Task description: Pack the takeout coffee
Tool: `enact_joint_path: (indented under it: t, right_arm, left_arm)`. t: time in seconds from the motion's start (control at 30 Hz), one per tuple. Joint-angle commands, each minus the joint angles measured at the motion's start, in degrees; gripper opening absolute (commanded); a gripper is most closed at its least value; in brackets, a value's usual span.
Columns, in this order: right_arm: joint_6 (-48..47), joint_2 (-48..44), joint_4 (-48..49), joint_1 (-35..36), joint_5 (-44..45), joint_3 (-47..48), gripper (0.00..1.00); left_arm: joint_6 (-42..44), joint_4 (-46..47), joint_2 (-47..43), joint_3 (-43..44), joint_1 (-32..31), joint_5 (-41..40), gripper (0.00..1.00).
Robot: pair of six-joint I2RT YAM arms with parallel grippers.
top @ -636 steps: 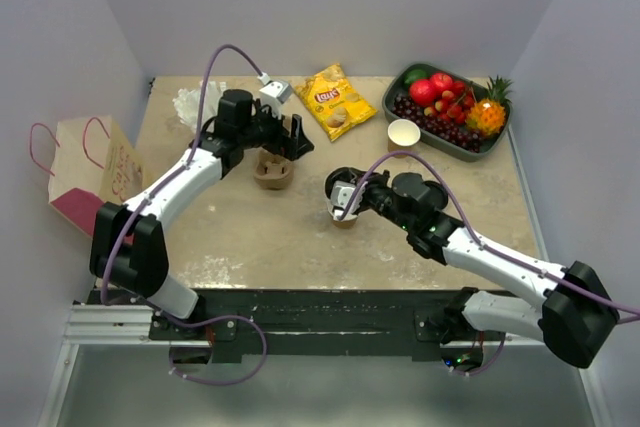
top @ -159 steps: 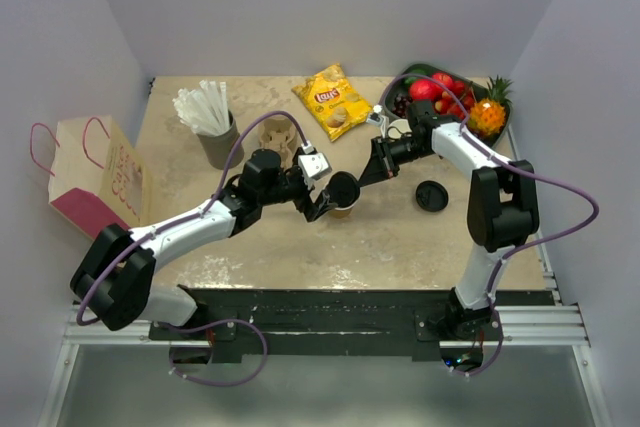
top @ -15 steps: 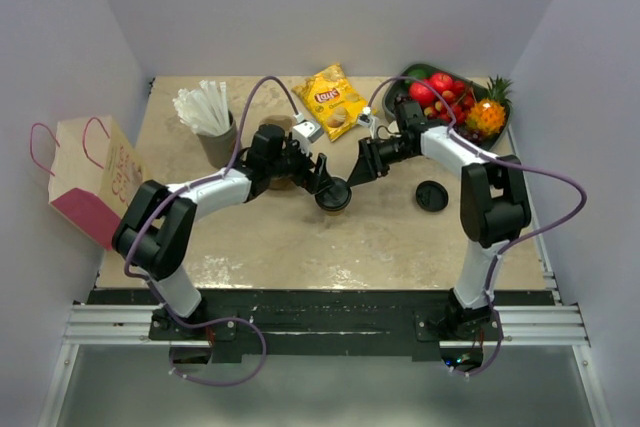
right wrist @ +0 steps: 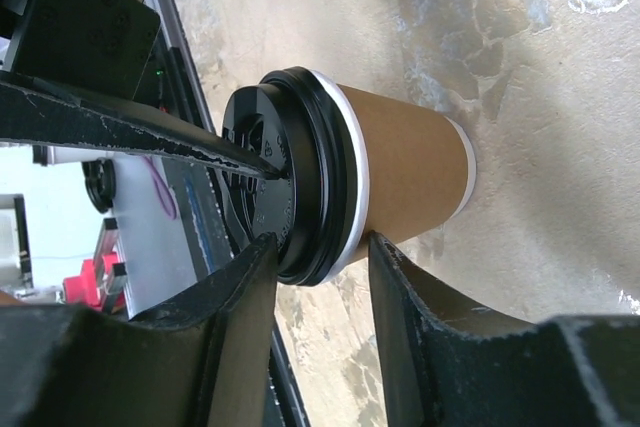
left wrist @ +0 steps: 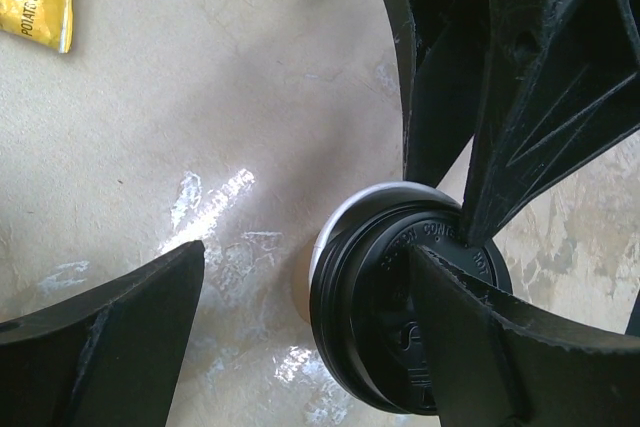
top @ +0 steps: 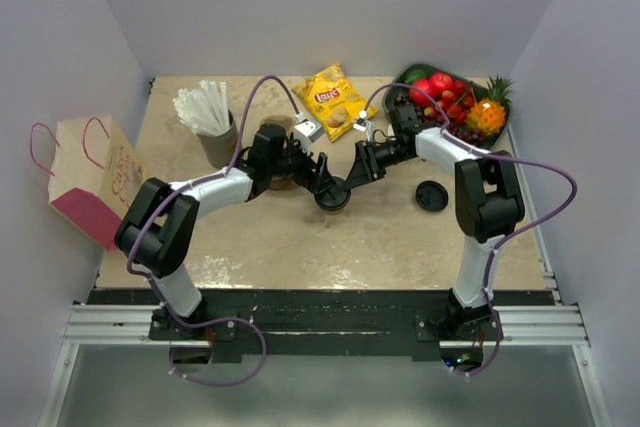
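Hazard check: takeout coffee crowded between two claws, not yet lifted.

Top view: the coffee stands upright on the desk, near the chip bag on its near side. I have the left claw and right claw both meeting at the cup, so I judge the main risks to be a claw-to-claw clash or a sideways shove that tips it. Left wrist view: the left claw is spread wide and grips nothing. One of its fingers lies over the black lid, and off-centre pressure there could rock the cup. Right wrist view: the right claw is about half spread, its fingers straddling the lid's rim from the side. I cannot tell whether they touch. Closing there could pry the lid loose and spill the contents.
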Motion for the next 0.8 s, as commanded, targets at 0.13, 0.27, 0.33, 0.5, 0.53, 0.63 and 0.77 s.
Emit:
enact_joint_path:
  t: [0.13, 0.27, 0.33, 0.5, 0.53, 0.63, 0.77]
  right_arm:
    - [2.1, 1.6, 1.5, 0.4, -3.3, 1.5, 0.44]
    - [1.6, 1.4, 0.7, 0.4, -4.5, 3.0, 0.49]
    - [0.4, 1.5, -0.6, 0.6, -4.0, 4.1, 0.50]
    - [-1.2, 1.0, -2.1, 1.6, -0.6, 4.9, 0.52]
    - [-1.2, 0.8, -1.9, 1.7, 0.3, 4.7, 0.52]
    - [-1.2, 0.2, -1.8, 2.3, 3.2, 4.6, 0.53]
    - [-1.8, -0.4, -2.2, 2.7, 6.5, 4.8, 0.51]
  left_arm:
    - [-0.6, -0.4, 0.4, 1.5, 0.6, 1.7, 0.87]
    - [-1.3, -0.4, 0.6, 1.6, 0.6, 2.7, 0.86]
    - [-1.3, -0.3, 0.8, 1.8, 0.6, 2.8, 0.86]
    - [-1.6, 0.3, 1.2, 2.4, 0.8, 4.0, 0.86]
    - [-1.9, 0.4, 1.4, 2.5, 0.8, 4.0, 0.86]
    - [-2.7, 1.1, 1.2, 2.4, 0.8, 4.6, 0.86]
    - [-3.6, 1.7, 0.9, 2.4, 1.1, 5.7, 0.86]
